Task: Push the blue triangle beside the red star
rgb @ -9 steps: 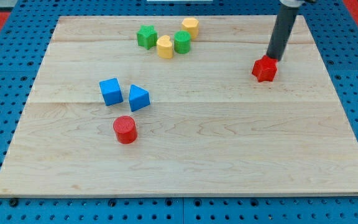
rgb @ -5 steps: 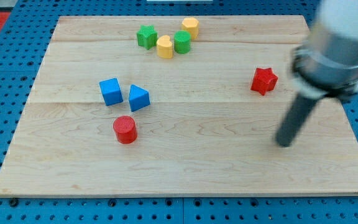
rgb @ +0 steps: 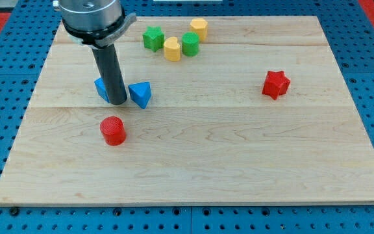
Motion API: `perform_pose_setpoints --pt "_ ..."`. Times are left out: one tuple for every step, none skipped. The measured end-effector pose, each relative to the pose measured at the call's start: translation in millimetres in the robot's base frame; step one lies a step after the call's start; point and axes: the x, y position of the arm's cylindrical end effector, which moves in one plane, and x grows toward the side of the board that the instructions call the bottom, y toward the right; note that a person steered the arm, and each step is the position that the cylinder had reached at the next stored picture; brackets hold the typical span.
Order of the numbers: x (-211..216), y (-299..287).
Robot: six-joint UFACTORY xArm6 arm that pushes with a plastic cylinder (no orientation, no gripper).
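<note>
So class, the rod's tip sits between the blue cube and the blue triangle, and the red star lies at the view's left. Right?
Not quite. The camera view shows the red star at the view's right, not its left. The rest holds: my tip sits between the blue cube and the blue triangle.

— Where is the arm sitting in the frame?
— It is entering from the upper left, its grey metal collar cut off by the top edge.
— And the rod?
— The dark rod is hanging straight down from that collar, nearly upright.
— Can you see my tip (rgb: 117, 102)?
— Yes, it is resting left of the frame's centre, at the rod's bottom.
</note>
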Motion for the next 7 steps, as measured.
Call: perform_pose_setpoints --pt "-8 77" --pt "-1 185" --pt "-1 227" --pt "17 125" --pt "17 -8" --pt "0 -128" --pt "-14 -56"
